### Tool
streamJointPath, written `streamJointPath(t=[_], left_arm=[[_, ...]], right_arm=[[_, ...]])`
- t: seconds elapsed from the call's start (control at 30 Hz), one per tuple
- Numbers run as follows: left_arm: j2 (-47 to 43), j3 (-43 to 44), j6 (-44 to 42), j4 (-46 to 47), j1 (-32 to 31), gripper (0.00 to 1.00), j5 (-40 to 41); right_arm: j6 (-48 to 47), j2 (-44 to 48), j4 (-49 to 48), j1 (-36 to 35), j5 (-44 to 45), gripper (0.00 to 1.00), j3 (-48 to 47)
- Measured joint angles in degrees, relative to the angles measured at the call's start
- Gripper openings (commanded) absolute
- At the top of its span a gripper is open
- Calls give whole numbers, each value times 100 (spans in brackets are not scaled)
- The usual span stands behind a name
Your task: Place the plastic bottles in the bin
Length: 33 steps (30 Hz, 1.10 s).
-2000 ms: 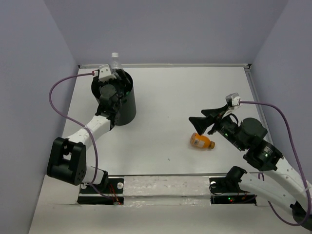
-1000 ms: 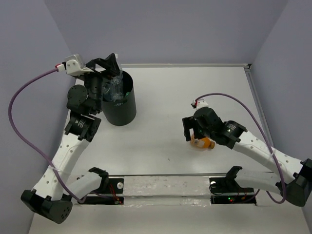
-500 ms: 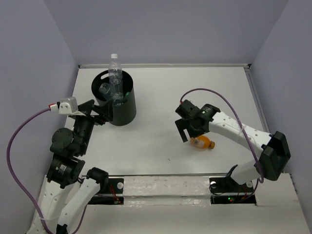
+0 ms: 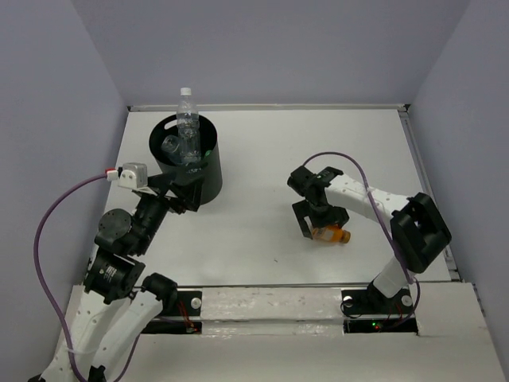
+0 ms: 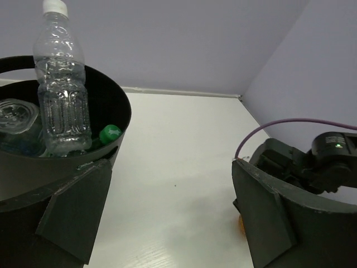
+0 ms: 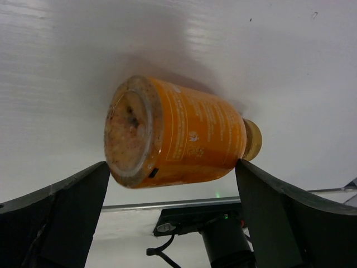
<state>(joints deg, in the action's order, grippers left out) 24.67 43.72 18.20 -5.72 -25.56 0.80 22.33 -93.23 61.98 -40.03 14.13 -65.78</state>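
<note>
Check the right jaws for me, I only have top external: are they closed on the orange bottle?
Observer: No. The right wrist view shows the right jaws open, one on each side of the orange bottle, which lies on its side.
Operator: And the left jaws, carrying anything?
Observer: The left wrist view shows them open with nothing between them, close to the bin.
Operator: Anything green in there?
Observer: A green cap sits low beside the tall clear bottle.

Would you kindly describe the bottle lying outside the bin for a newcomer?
From the tall black bin at far left, look across to the right claw. Beneath it lies an orange bottle on its side, the only bottle outside the bin.
</note>
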Motion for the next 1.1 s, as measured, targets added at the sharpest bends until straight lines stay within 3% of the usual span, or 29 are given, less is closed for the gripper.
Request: streamJointPath(t=[0.23,0.4,0.6,0.63,0.67,0.8,0.93,1.1], left_arm=[[-26,-15,-55,57,-334,99,94],[-24,-105,-61,136,-334,99,105],[20,-205,-70,160,-278,99,105],[28,-216,-70,162,-245,99,96],[31,-234,-68,175,-208,99,90],[28,-302,-70,162,-122,99,85],[24,-315,-72,160,-94,99,98],[-136,-315,-144,142,-79,99,247]], right_arm=[[-122,-474,13,24,166,100,-127],[-452,-881,-203,83,192,90,-212],[-761,-857,-785,179,92,93,-208],[-776,-857,-844,188,103,89,-208],[-802,-857,-920,210,114,76,-208],[-861,-857,-1137,249,131,48,-212],[-828,-824,-1266,251,195,39,-227],[-702,-485,-1344,142,166,38,-498]])
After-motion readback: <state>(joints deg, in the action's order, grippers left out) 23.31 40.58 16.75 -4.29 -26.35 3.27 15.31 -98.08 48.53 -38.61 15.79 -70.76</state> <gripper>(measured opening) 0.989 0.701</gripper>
